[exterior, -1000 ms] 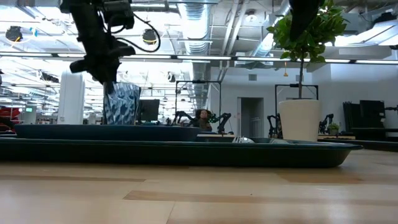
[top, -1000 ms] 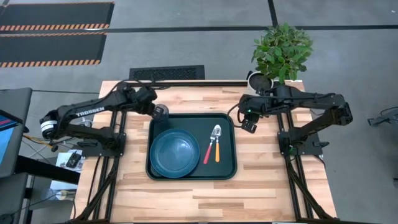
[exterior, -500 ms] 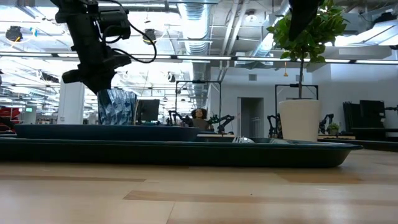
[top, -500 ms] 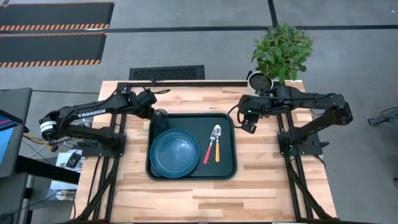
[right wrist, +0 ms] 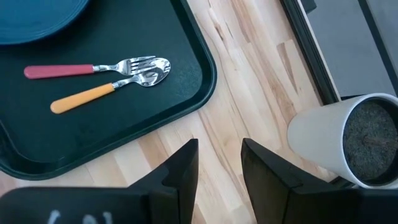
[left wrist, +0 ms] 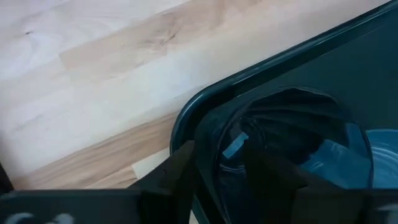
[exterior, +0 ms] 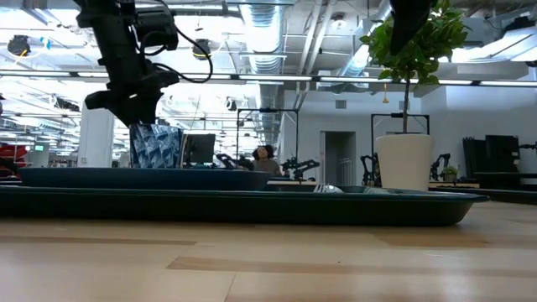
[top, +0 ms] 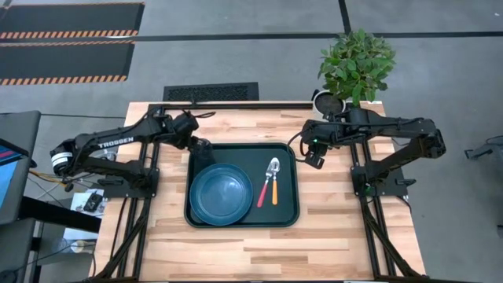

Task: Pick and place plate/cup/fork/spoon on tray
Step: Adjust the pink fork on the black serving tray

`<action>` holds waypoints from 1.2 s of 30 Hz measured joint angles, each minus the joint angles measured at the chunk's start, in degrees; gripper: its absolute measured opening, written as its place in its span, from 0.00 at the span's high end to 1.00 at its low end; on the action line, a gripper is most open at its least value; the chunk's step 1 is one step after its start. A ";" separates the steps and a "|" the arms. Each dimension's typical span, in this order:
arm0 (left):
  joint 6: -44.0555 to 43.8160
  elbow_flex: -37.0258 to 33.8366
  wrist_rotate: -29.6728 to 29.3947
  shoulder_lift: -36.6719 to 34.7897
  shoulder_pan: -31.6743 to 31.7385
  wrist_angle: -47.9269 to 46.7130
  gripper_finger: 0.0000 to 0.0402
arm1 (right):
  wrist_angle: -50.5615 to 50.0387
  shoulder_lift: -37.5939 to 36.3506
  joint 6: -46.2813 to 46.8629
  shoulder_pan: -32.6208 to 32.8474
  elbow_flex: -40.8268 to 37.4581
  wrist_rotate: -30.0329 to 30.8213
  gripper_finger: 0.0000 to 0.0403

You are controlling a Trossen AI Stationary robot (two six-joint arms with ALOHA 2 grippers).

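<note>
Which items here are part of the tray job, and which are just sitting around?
Job: tray, plate, fork, spoon, cup at the left gripper.
Not job: potted plant in its white pot, beyond the waiting right gripper.

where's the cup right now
In the high view the cup stands in the tray's far left corner, just beyond the plate, with the left gripper around it.

floor: I'm seeing plain grey concrete all round the wooden table (top: 236,236)
mats: black, hazard-striped mats (top: 67,39) beyond the table
ceiling: exposed ducts (exterior: 268,33), strip lights
</note>
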 joint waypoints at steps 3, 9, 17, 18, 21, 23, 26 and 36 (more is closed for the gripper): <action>0.02 1.15 -0.09 0.00 0.00 -1.74 0.65 | -0.04 0.00 0.00 0.01 0.00 -0.03 0.64; 0.75 5.51 -2.46 0.00 0.00 -7.97 0.62 | 1.29 -0.06 0.02 0.65 -0.44 -1.46 0.64; 1.59 12.89 -2.38 -1.13 -1.88 -14.19 0.62 | 26.39 -0.82 -2.07 3.05 -18.92 -3.47 0.65; 1.19 13.77 -2.36 -1.57 -2.33 -14.64 0.62 | 29.45 -0.23 -2.50 2.54 -21.45 -4.19 0.66; -0.17 16.29 -1.16 -3.58 -3.90 -16.45 0.62 | 39.72 2.68 -2.87 -0.11 -27.75 -6.26 0.67; -1.72 17.78 -0.35 -5.20 -5.45 -16.48 0.62 | 44.78 5.05 -3.04 -2.41 -30.17 -7.97 0.68; -4.47 19.19 -0.62 -8.08 -8.68 -16.53 0.62 | 49.54 9.15 -4.27 -5.94 -30.58 -9.06 0.68; -13.31 19.62 -7.16 -15.73 -18.22 -16.51 0.62 | 54.64 19.62 -5.69 -11.03 -30.52 -16.34 0.69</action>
